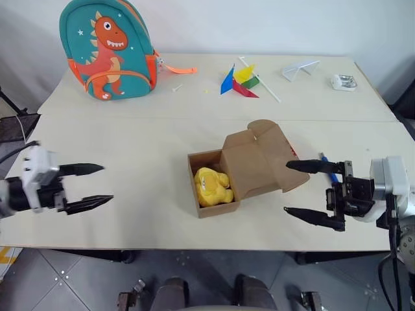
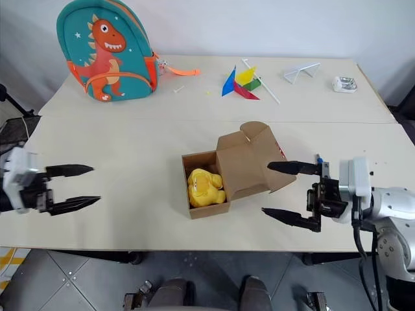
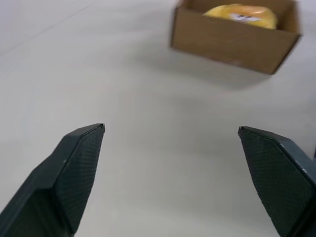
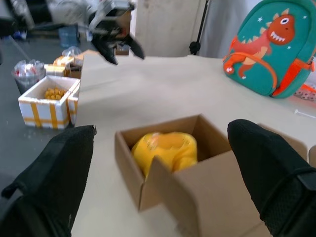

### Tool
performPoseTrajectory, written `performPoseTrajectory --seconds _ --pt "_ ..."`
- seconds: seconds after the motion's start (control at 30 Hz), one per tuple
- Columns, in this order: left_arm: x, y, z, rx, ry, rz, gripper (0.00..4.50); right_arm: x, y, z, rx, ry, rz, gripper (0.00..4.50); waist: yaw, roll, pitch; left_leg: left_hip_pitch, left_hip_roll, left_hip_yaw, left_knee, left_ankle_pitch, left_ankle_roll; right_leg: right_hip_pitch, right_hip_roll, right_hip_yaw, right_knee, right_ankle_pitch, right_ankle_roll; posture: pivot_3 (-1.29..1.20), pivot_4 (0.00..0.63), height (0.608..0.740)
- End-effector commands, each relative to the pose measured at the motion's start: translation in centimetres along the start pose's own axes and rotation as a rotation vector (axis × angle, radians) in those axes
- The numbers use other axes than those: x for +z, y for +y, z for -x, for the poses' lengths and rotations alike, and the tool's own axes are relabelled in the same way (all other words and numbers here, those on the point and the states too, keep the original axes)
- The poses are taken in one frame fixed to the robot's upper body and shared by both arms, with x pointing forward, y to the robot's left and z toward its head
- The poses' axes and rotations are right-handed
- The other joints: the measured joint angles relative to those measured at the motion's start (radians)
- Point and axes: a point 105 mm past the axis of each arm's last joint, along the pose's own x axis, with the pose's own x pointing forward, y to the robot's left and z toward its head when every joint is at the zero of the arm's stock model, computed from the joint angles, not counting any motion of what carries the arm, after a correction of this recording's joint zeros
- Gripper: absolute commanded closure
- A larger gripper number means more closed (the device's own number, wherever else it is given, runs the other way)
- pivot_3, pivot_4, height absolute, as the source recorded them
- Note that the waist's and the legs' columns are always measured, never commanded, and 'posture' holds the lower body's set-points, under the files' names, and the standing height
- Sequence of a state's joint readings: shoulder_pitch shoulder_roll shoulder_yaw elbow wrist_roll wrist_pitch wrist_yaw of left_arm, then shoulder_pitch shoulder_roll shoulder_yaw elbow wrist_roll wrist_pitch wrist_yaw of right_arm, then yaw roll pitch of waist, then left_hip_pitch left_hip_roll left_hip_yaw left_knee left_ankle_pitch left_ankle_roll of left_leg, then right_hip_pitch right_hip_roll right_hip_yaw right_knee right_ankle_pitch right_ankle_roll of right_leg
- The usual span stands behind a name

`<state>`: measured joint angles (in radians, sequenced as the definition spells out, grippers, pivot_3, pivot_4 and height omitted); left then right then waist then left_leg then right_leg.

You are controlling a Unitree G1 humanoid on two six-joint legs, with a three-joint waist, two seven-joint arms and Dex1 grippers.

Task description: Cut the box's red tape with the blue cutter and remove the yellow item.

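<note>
Box [image 1: 224,181] sitting open mid-table, lid hanging right; plush [image 1: 213,186] lying inside, looking soft, light, squashy; pinching its raised middle seems best; left gripper [image 1: 91,186] spread, hovering empty far left; right gripper [image 1: 311,191] spread, empty, just right of lid; cutter [image 1: 329,172] lying behind it.

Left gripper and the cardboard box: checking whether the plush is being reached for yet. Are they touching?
Apart. In the left eye view the open left gripper sits well left of the cardboard box, bare table between them.
</note>
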<state>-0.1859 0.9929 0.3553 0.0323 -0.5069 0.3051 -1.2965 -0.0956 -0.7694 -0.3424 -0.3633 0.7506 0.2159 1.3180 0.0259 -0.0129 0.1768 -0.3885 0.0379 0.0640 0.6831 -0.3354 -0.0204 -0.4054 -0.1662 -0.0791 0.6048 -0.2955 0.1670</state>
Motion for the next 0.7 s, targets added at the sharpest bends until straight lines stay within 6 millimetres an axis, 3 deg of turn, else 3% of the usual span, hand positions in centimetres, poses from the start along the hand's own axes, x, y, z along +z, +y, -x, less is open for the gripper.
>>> performPoseTrajectory --seconds 0.03,0.17,0.27,0.47,0.7 --pt "2.8 -0.7 -3.0 -0.107 0.032 -0.057 0.02 0.6 0.6 1.0 0.027 0.025 0.054 0.00 0.001 0.000 0.000 0.000 0.000 0.000 0.000 0.000 0.000 0.000 0.000 0.000 0.001 0.000 0.000 0.00 0.150 0.740" --pt "6.5 -1.6 -7.9 -0.242 0.104 -0.023 0.02 2.0 -0.1 1.1 -0.001 0.006 0.053 0.00 0.000 -0.001 0.000 0.001 0.000 0.000 0.001 0.000 0.000 0.000 0.000 0.001 0.003 0.000 0.000 0.00 0.150 0.740" --pt "8.2 -1.7 -11.4 -0.277 0.182 -0.117 0.02 3.4 -0.1 1.0 0.011 0.020 0.029 0.00 0.000 0.000 0.000 0.002 0.000 0.000 0.002 0.000 0.000 0.000 0.000 0.001 0.005 0.000 0.000 0.00 0.150 0.740" --pt "8.5 -2.6 -16.9 -0.363 0.258 -0.263 0.02 4.0 0.1 0.5 -0.008 0.114 -0.069 0.00 0.002 -0.001 0.001 0.002 0.000 0.001 0.001 0.000 0.000 0.000 0.000 0.001 0.003 0.000 0.000 0.00 0.150 0.740" --pt "7.8 -3.3 -20.5 -0.389 0.294 -0.322 0.02 4.4 0.6 -0.1 -0.015 0.168 -0.170 0.00 0.004 -0.003 0.002 0.000 0.000 0.001 0.002 0.000 0.000 0.000 0.000 0.001 0.001 0.000 0.000 0.00 0.150 0.740"
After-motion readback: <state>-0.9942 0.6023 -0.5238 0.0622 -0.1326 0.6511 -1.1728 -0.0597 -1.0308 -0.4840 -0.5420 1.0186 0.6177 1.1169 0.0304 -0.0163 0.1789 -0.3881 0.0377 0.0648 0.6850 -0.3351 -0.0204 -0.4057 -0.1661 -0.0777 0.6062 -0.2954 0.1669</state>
